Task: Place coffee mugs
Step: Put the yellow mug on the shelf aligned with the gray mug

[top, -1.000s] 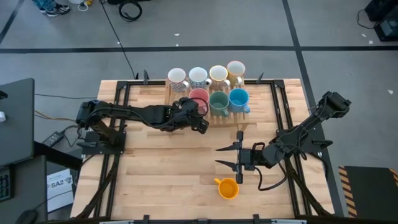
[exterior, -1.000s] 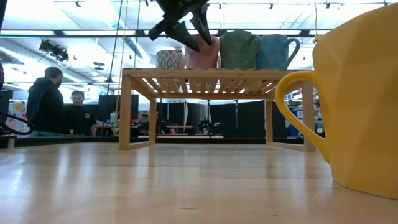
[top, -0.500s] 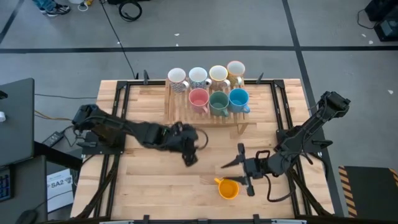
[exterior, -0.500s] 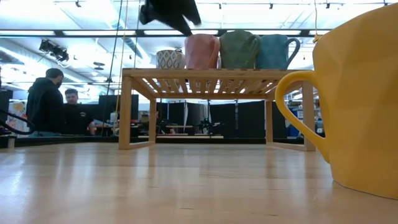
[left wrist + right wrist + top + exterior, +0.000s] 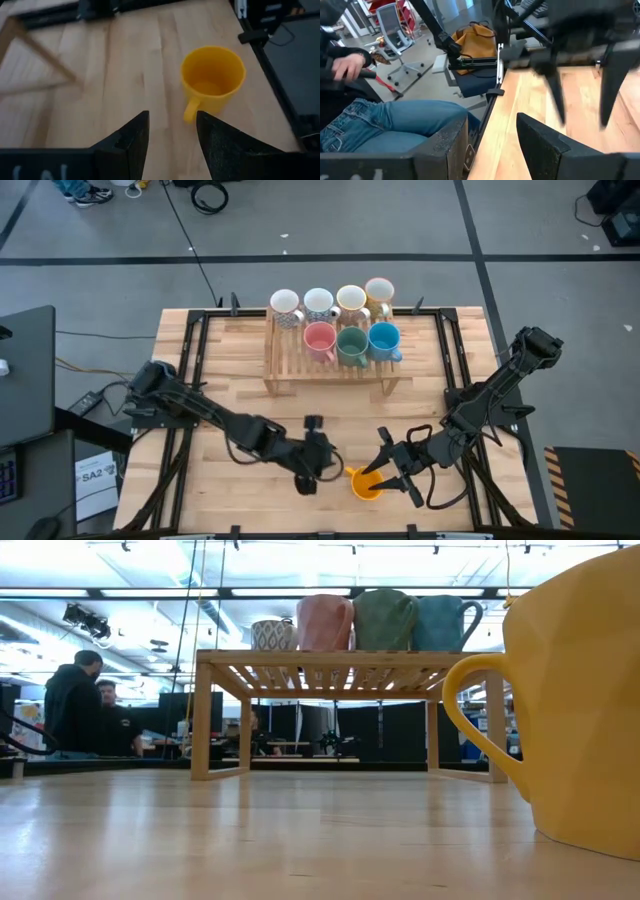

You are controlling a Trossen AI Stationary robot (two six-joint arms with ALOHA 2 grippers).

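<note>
1. A robotics lab or workshop, set in a large open room with a grey concrete floor [image 5: 400, 220] marked by dark tape lines.
2. A wooden table [image 5: 250, 500] in a black metal frame stands mid-floor, with cables trailing off its left edge.
3. Long strip lights [image 5: 130, 592] hang from a high ceiling.
4. Two people [image 5: 85, 705] stand in the background.
5. A wheeled office chair [image 5: 392, 22] stands beside a seated person in jeans [image 5: 385, 122].
</note>
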